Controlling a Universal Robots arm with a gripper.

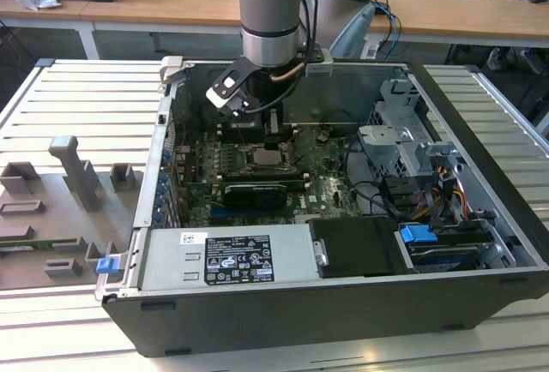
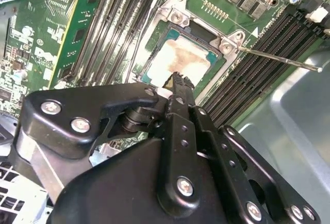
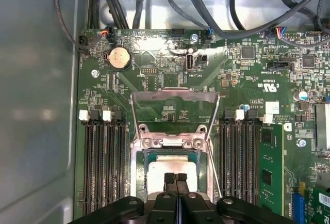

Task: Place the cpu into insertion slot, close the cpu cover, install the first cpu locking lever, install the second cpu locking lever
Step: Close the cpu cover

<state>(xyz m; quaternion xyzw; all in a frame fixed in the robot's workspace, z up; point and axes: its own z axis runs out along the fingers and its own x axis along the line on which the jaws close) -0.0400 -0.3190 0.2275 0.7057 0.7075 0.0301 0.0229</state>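
One cpu [image 3: 161, 167] lies seated in the insertion slot [image 3: 146, 154].

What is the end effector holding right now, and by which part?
Nothing. The end effector is shut with nothing between its fingers, tips above the cpu lying in the slot.

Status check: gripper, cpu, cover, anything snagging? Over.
Gripper shut, tips at the cpu. Cpu lying in the insertion slot. Cpu cover open, swung back. Locking lever sticking out free.
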